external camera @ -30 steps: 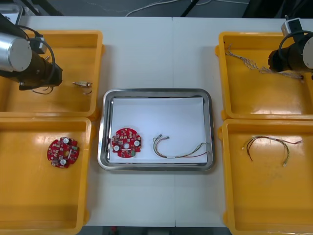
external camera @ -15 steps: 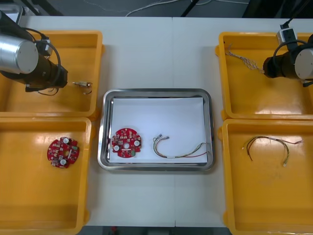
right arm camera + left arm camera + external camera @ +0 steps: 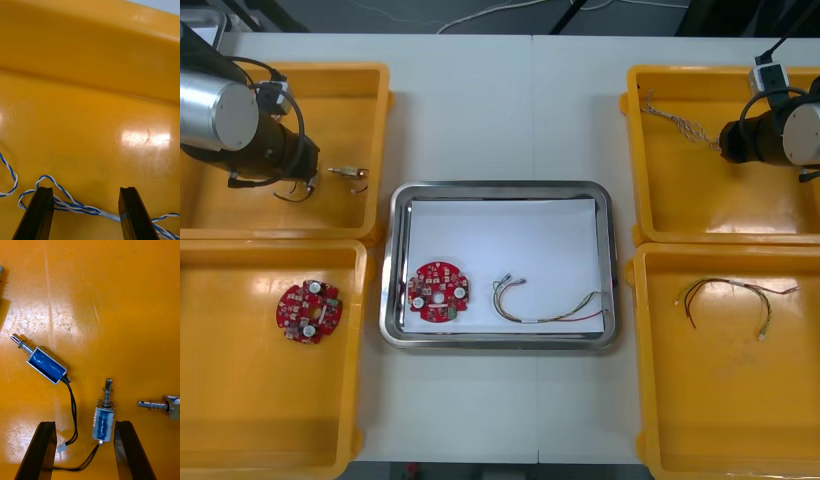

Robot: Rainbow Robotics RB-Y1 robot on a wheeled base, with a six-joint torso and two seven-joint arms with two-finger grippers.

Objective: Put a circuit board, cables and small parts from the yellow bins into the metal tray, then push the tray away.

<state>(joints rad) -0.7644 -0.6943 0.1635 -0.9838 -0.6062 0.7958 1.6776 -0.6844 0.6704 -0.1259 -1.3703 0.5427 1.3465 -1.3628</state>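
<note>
Your left gripper point(image 3: 84, 452) hangs open over the glossy, scuffed floor of the far left yellow bin point(image 3: 123, 296). Between its fingers, close against one of them, lies a small metal part point(image 3: 104, 422). It is a boxy bright frame around a blue-wrapped core, with a spring-wound pin pointing away from the gripper. Thin black leads point(image 3: 73, 416) curl from it across the gap, and a second part point(image 3: 45, 364) of the same build lies aslant just beyond the other fingertip. A third part point(image 3: 165, 405) lies outside the fingers, its body cut off at the edge.

Your right gripper point(image 3: 85, 213) is also open, low over the smooth floor of the far right yellow bin point(image 3: 90, 123). The twisted blue and white cable point(image 3: 77, 205) runs crosswise between its fingers, and both of its ends run out of sight.

From above, the arms cover both grippers' fingers. The metal tray point(image 3: 498, 188), shiny-rimmed and white inside, sits between the two grippers, nearer the robot. It holds a round red circuit board point(image 3: 439, 292) and a thin red and yellow cable point(image 3: 545, 308).
</note>
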